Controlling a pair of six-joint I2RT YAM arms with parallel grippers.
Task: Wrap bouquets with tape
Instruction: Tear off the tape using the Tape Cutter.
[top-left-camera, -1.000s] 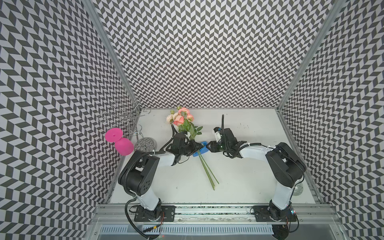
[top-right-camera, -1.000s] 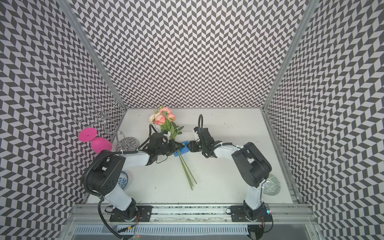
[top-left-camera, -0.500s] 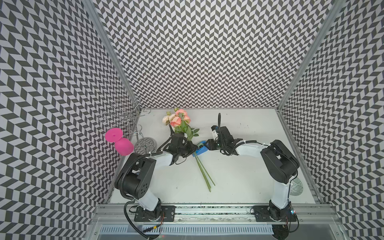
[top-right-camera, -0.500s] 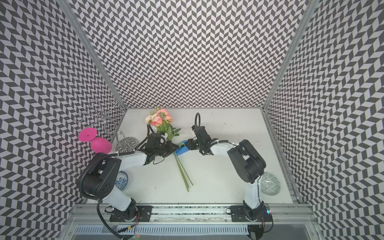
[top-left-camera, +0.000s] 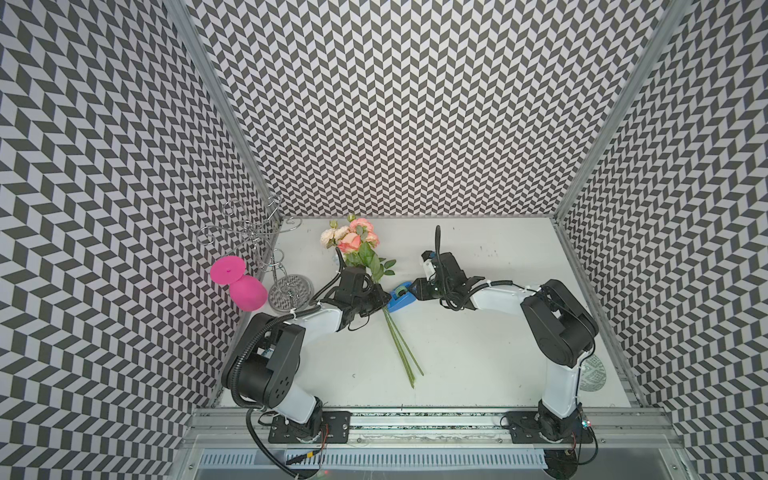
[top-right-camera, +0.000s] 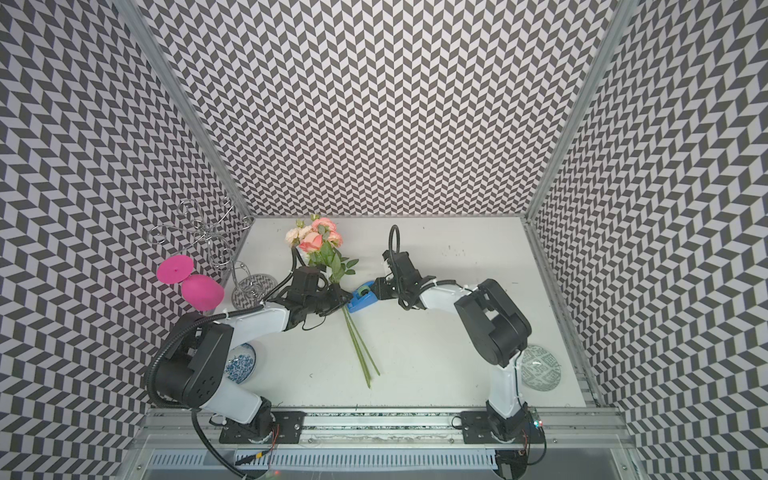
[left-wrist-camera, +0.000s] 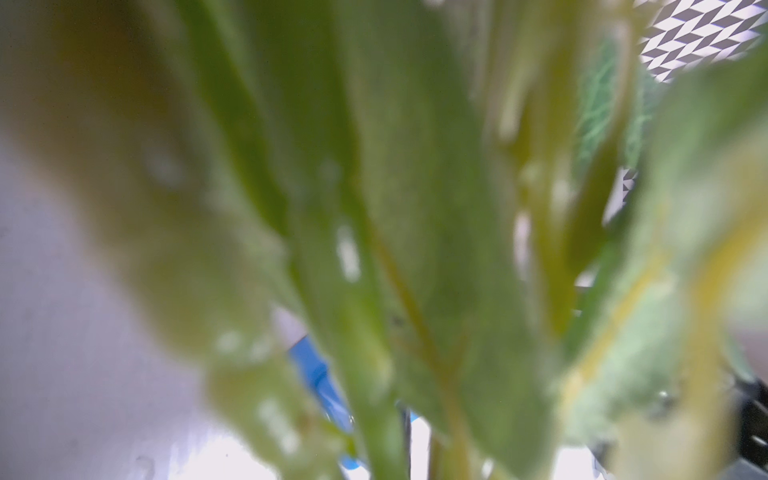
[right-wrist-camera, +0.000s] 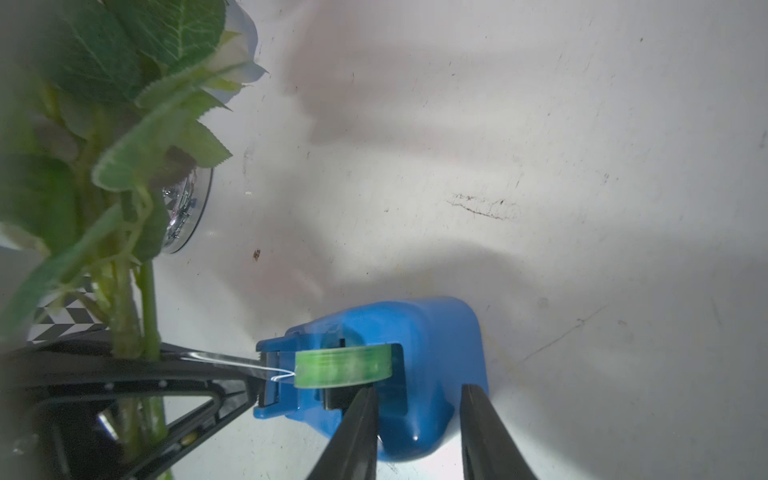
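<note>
The bouquets (top-left-camera: 351, 239) (top-right-camera: 316, 237) lie as one bunch on the table, blooms toward the back wall and the long stems (top-left-camera: 401, 349) pointing to the front. My left gripper (top-left-camera: 380, 301) (top-right-camera: 340, 299) is shut on the stems just below the leaves. Blurred leaves (left-wrist-camera: 415, 249) fill the left wrist view and hide its jaws. The blue tape (top-left-camera: 401, 296) (top-right-camera: 361, 296) (right-wrist-camera: 436, 332) dispenser stands right beside the stems. My right gripper (top-left-camera: 415, 289) (right-wrist-camera: 417, 390) is shut on its rear end. A clear strip (right-wrist-camera: 224, 359) runs from the green roll (right-wrist-camera: 343, 368) to the stems.
A pink goblet (top-left-camera: 245, 286) hangs on a wire rack (top-left-camera: 257, 237) with a round base (top-left-camera: 291, 291) at the left wall. A patterned dish (top-right-camera: 540, 368) lies behind the right arm's base, and a blue-and-white bowl (top-right-camera: 241, 363) lies by the left arm.
The bouquet and my left gripper have shifted a little to the left. My right gripper has stayed at the dispenser.
</note>
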